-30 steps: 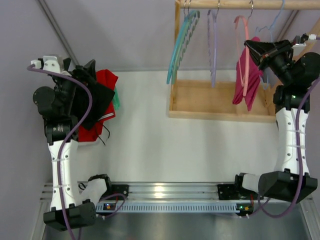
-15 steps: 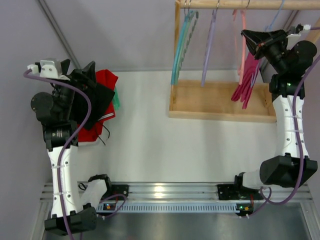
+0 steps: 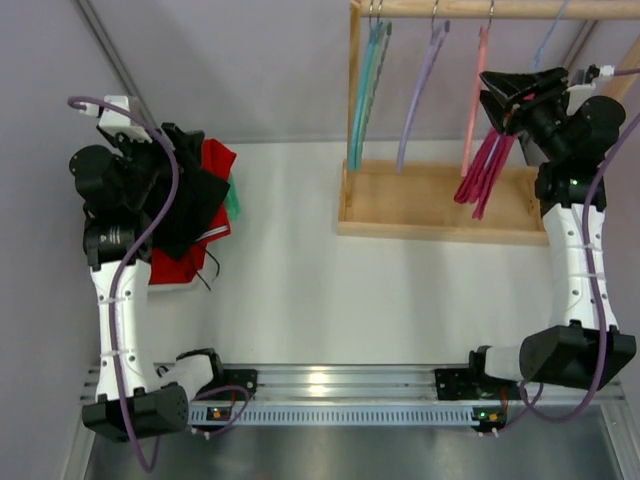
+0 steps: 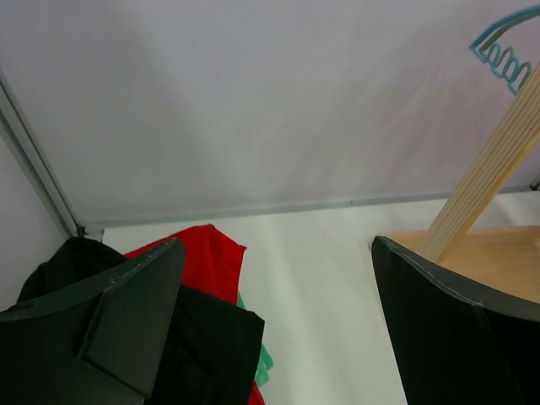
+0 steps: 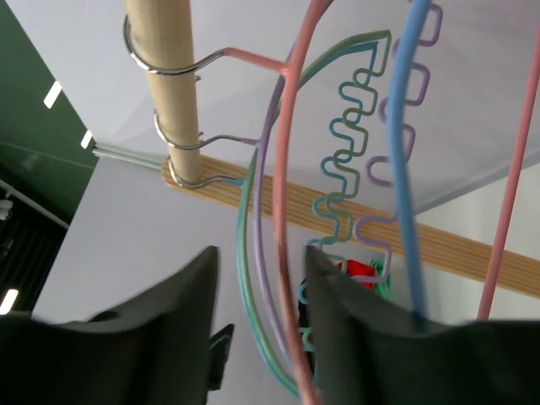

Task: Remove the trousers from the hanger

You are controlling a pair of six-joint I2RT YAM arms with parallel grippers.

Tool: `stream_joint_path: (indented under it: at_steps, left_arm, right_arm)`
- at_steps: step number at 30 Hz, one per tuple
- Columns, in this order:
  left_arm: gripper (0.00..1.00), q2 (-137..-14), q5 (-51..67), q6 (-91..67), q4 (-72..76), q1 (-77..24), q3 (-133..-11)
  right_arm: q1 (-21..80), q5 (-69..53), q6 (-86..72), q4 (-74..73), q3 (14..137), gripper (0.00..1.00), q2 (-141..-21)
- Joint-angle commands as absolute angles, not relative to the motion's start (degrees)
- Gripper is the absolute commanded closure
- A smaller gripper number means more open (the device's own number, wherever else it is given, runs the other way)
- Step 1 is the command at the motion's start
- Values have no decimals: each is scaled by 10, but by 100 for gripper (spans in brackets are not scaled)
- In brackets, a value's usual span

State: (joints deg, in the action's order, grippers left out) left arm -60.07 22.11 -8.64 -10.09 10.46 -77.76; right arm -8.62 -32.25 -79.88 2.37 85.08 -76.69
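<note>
The magenta trousers [image 3: 485, 168] hang from a blue hanger [image 3: 473, 100] on the wooden rod [image 3: 520, 8] at the back right. My right gripper [image 3: 500, 95] is high up beside that hanger, just above the trousers. In the right wrist view the right gripper [image 5: 259, 253] has its jaws apart, and the pink hanger [image 5: 283, 169] runs through the gap without being pinched. The trousers are out of that view. My left gripper [image 3: 195, 165] is wide open over the clothes pile at the left, and in its own view the left gripper [image 4: 277, 245] holds nothing.
A pile of black [image 4: 211, 346], red [image 4: 211, 261] and green [image 4: 263, 363] garments lies at the left wall. Teal [image 3: 362, 90], purple [image 3: 418, 90] and pink hangers hang empty on the rod. The rack's wooden base [image 3: 420, 205] sits below them.
My right gripper stayed near the rod with the pink hanger and went from shut on it to open; the trousers swung right. The left arm lowered slightly, still open.
</note>
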Motion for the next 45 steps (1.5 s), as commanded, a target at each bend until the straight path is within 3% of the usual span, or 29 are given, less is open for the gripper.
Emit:
stream_joint_path:
  at_steps: [1,4,12,13,18,24,30,38,45]
  left_arm:
    - [2,-626,248,-84,-167,104,-823]
    - [2,-632,257,-85,-173,101,-821]
    - [2,-664,183,-50,-210,27,-845]
    - [2,-666,173,-50,-212,19,-846]
    - [2,-707,137,-19,-254,-86,-892]
    - [2,-748,75,35,-286,-243,-918]
    - [2,-780,88,33,-335,-310,-897]
    - [2,-763,14,11,-385,-337,-801]
    - [2,-729,-78,36,-417,-326,-743]
  right_arm:
    - [-80,-309,-751,7,850,46,-723]
    - [-80,-297,-722,-23,864,31,-702]
    - [-80,-259,-605,-105,911,10,-660]
    - [-80,-249,-590,-112,913,1,-654]
    - [-80,-264,-487,-141,918,1,-614]
    - [-80,-393,-352,-234,898,1,-581]
    - [-80,-417,-161,-374,835,1,-505]
    - [-80,-378,48,-468,695,1,-418]
    - [-79,-356,130,-508,607,1,-387]
